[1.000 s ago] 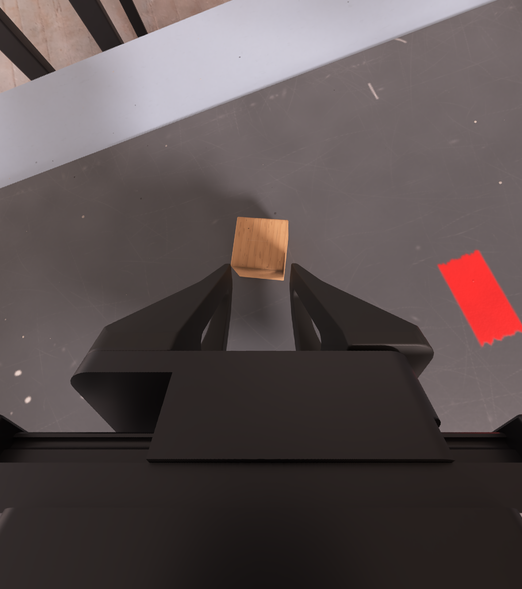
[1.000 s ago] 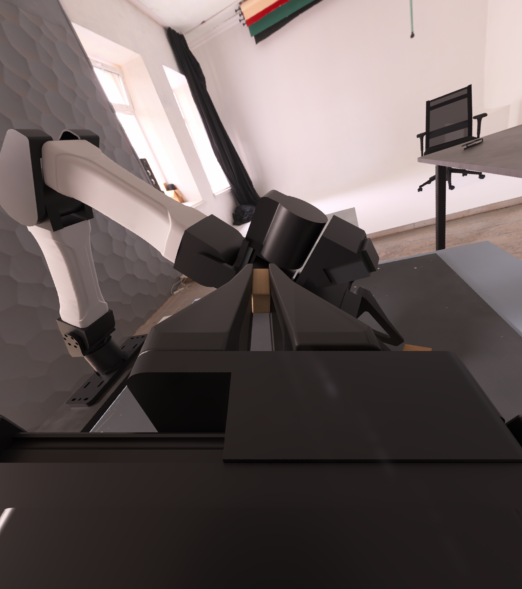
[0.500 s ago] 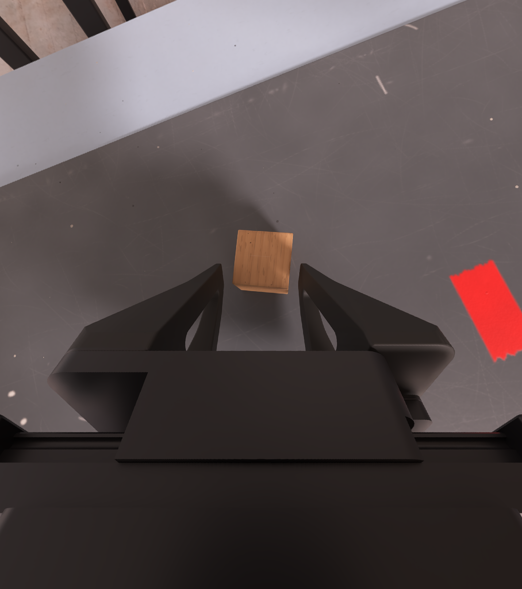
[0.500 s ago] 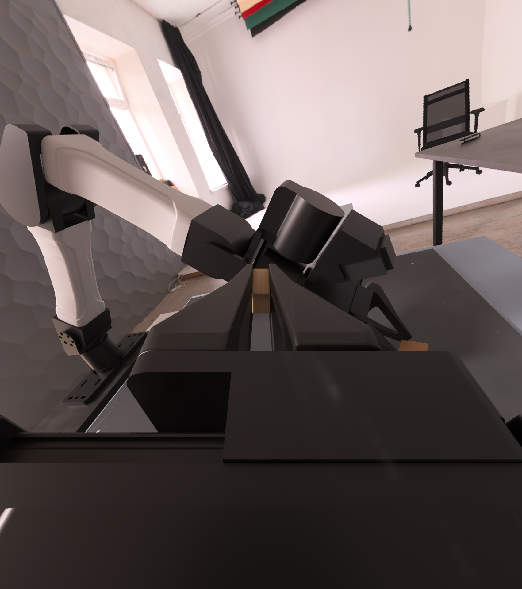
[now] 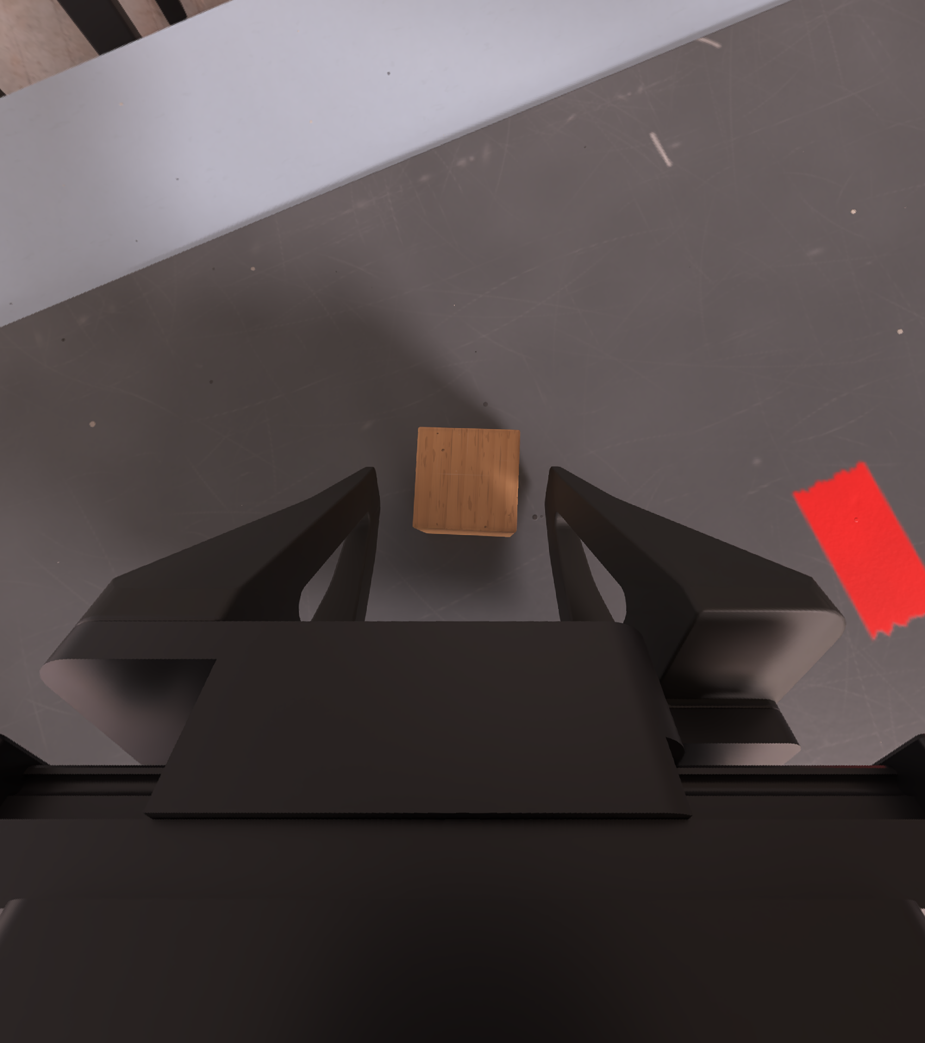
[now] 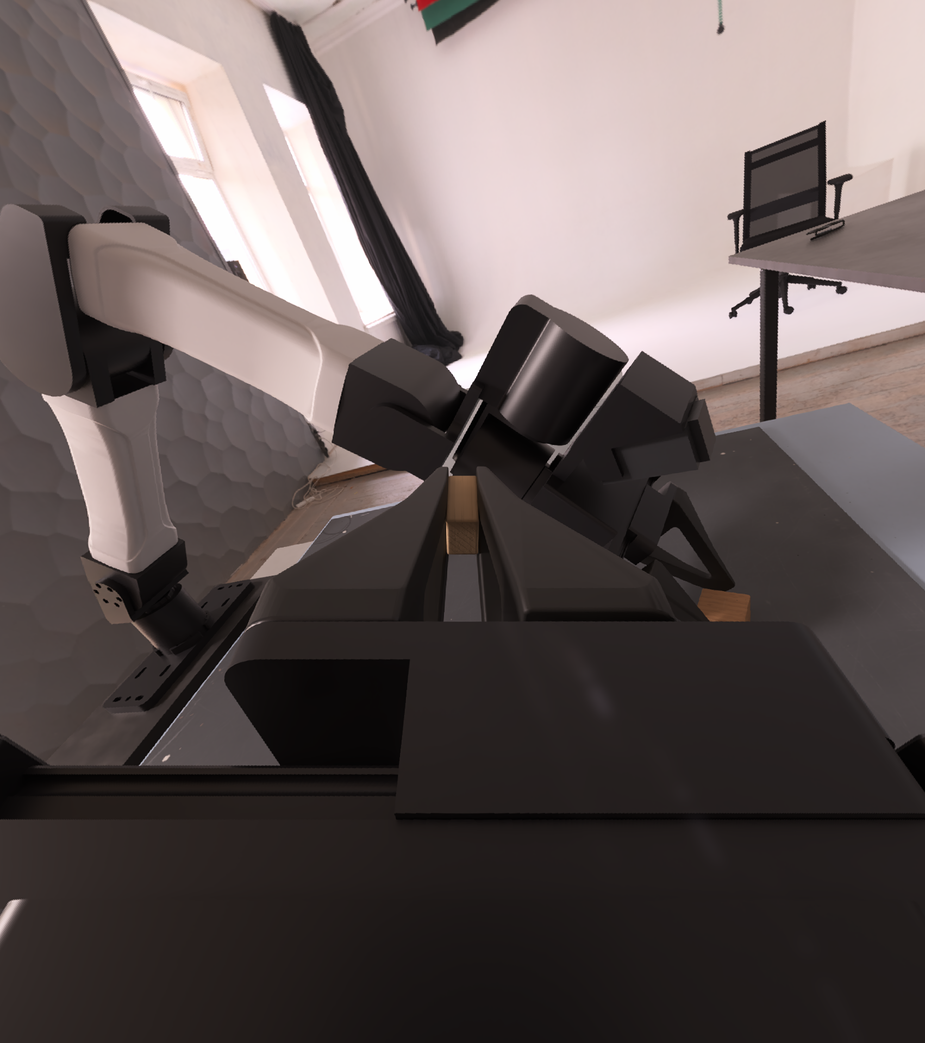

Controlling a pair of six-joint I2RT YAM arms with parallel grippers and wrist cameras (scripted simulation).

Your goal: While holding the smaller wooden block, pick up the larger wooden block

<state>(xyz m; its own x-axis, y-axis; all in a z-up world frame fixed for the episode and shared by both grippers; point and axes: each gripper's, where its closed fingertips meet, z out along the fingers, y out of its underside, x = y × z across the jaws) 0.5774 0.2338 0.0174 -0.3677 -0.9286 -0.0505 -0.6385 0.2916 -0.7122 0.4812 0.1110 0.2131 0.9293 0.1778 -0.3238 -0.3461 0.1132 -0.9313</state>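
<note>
In the left wrist view the larger wooden block [image 5: 467, 481] lies on the dark grey table. My left gripper [image 5: 463, 480] is open above it, one finger on each side of the block, with gaps on both sides. In the right wrist view my right gripper [image 6: 461, 496] is shut on the smaller wooden block [image 6: 461, 522] and holds it above the table. Beyond it the left arm [image 6: 212, 327] leans down over the larger block [image 6: 727, 606], of which only a corner shows past my right finger.
A strip of red tape [image 5: 867, 546] lies on the table to the right of the left gripper. The table's pale grey border [image 5: 223, 158] runs beyond the block. A desk [image 6: 872, 254] and an office chair [image 6: 782, 186] stand far off in the room.
My left gripper has opened wider and come down closer over the larger block, which now sits between the fingertips. My right gripper keeps its hold on the smaller block.
</note>
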